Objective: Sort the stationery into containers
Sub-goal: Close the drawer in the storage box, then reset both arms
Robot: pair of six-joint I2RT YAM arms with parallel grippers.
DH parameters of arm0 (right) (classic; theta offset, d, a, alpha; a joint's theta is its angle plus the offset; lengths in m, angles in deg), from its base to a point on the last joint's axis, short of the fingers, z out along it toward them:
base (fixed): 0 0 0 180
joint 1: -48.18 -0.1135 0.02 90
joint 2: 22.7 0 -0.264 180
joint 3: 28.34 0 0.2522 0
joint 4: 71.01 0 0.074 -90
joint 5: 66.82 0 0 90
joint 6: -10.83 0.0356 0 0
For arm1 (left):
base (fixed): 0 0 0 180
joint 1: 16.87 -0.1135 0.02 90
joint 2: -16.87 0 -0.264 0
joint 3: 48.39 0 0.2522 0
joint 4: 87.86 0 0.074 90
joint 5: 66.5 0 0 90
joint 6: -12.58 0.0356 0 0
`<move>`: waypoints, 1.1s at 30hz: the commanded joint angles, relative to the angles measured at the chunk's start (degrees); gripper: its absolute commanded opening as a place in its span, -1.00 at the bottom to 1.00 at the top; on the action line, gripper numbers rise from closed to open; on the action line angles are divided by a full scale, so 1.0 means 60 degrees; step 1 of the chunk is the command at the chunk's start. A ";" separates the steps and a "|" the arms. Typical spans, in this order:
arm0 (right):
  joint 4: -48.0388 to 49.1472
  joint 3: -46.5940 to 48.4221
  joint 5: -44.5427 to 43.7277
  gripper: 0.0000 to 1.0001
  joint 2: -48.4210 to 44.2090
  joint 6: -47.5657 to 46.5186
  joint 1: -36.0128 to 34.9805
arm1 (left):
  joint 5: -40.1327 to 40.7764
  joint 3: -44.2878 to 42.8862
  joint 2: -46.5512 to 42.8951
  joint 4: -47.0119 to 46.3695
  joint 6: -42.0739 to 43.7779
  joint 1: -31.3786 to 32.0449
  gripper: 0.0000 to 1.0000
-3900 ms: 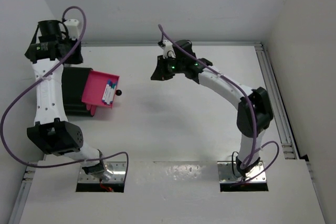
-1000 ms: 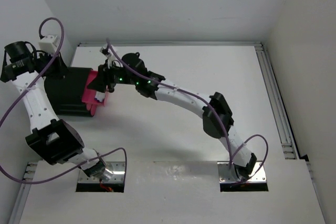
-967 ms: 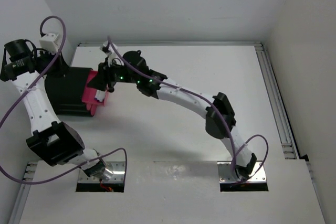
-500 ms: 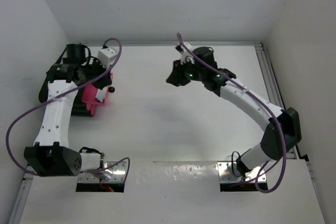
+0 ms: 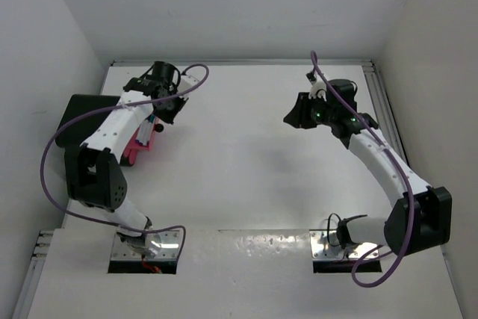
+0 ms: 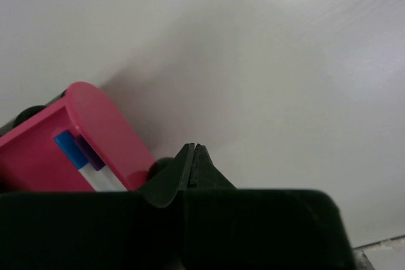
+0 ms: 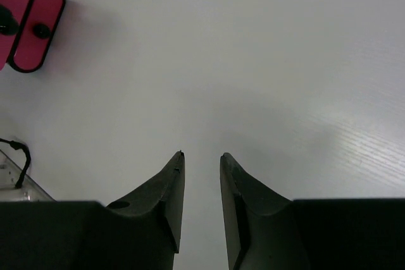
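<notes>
The magenta-pink tray [image 5: 137, 147] stands at the left, against the black box [image 5: 78, 113]. In the left wrist view the tray [image 6: 101, 118] holds white pens, one with a blue cap [image 6: 63, 140] and one with a purple cap [image 6: 90, 157]. My left gripper [image 5: 155, 113] hangs over the tray's right end; its jaws [image 6: 194, 150] are pressed together with nothing between them. My right gripper [image 5: 293, 118] hovers over bare table at the right. It stands open [image 7: 201, 154] and holds nothing. The tray [image 7: 38, 26] shows far off in the right wrist view's top left corner.
A small black knob [image 6: 159, 166] sits by the tray's corner, just left of my left fingertips. The white table [image 5: 239, 169] is walled at the back and sides, with a metal rail [image 5: 388, 125] along its right edge. A cable [image 7: 19, 156] lies at the left.
My right arm has drawn back to the right, away from the tray, its jaws narrower than a second ago. The left arm has swung in, putting its shut gripper over the tray's right end.
</notes>
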 commanded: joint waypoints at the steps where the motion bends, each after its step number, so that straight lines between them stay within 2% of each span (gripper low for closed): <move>1: 0.0322 -0.0364 0.0398 -0.43 -0.0371 0.0306 0.0206 | 0.1640 -0.0652 0.0489 -0.0341 -0.0465 0.0140 -1.00; 9: 0.0336 -0.0497 0.0808 -0.44 -0.0343 0.0599 0.0441 | 0.3530 -0.1180 0.1311 -0.0356 -0.0290 0.0141 -1.00; 14: 0.0306 -0.0395 0.0955 -0.43 -0.0211 0.0672 0.0499 | 0.4368 -0.0990 0.1283 -0.0781 0.0193 -0.0065 -1.00; 33: 0.0365 -0.0058 0.1248 -0.43 0.0243 0.0980 0.0660 | 0.4706 -0.1136 0.1781 -0.1015 0.1483 -0.1792 -1.00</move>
